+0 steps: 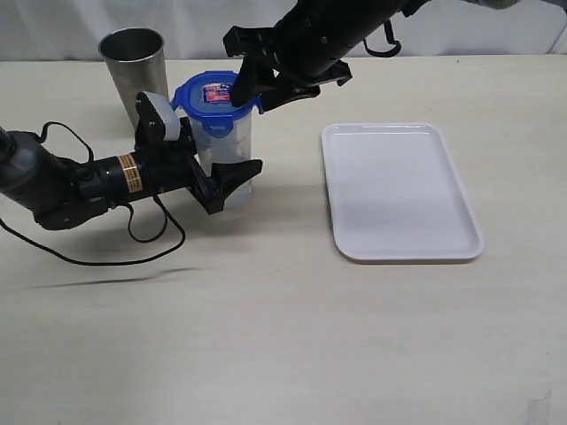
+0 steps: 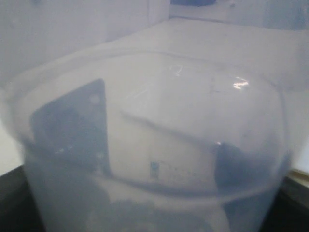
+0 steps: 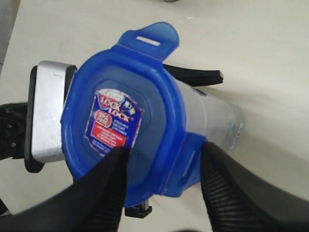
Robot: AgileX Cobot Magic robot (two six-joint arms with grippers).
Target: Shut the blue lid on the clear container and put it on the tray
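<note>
The clear container [image 1: 232, 142] stands upright on the table, and my left gripper [image 1: 226, 158] is shut on its lower wall from the left. In the left wrist view the clear container [image 2: 159, 106] fills the frame, blurred, with my dark fingers [image 2: 72, 125] showing at either side of it. The blue lid [image 1: 213, 96] sits on the container's rim. In the right wrist view one flap of the blue lid [image 3: 120, 116] sticks outward and another hangs down. My right gripper [image 3: 164, 154] is part shut over the lid's edge, one finger above the label, the other outside the hanging flap. The white tray [image 1: 399, 190] lies to the right.
A dull steel cup [image 1: 133, 64] stands just behind and left of the container. A black cable [image 1: 133, 257] from the left arm loops above the table in front. The right arm [image 1: 328, 35] reaches in from the back over the lid.
</note>
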